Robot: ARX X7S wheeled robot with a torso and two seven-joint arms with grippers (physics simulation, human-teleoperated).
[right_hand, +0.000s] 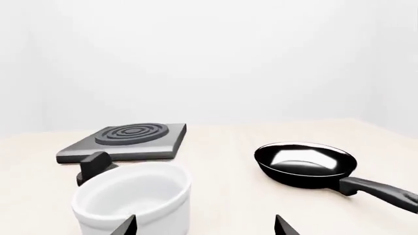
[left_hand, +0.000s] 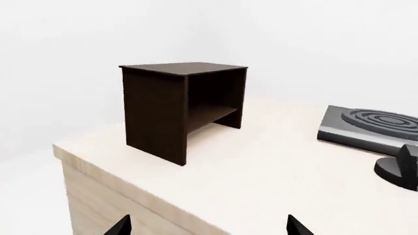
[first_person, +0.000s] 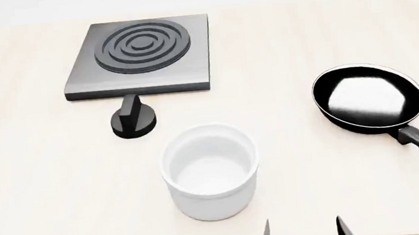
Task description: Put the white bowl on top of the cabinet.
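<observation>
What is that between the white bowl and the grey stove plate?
A black knob stands on the table between the white bowl and the stove plate, touching neither; the head view shows it best.

Bright, flat, even light everywhere, typical clean sim render with no grain and no motion blur. Background is a washed-out white, almost no detail in it. Shadows are super soft: the white bowl point(first_person: 210, 172) barely darkens the pale counter point(first_person: 39, 186), and there's only a faint smudge under the cabinet point(left_hand: 179, 110). Only real glare is a big white reflection inside the black frying pan point(first_person: 369, 99), seen in the right wrist view too. Edges look straight, no fisheye that I can spot. Focus is sharp front to back.
</observation>
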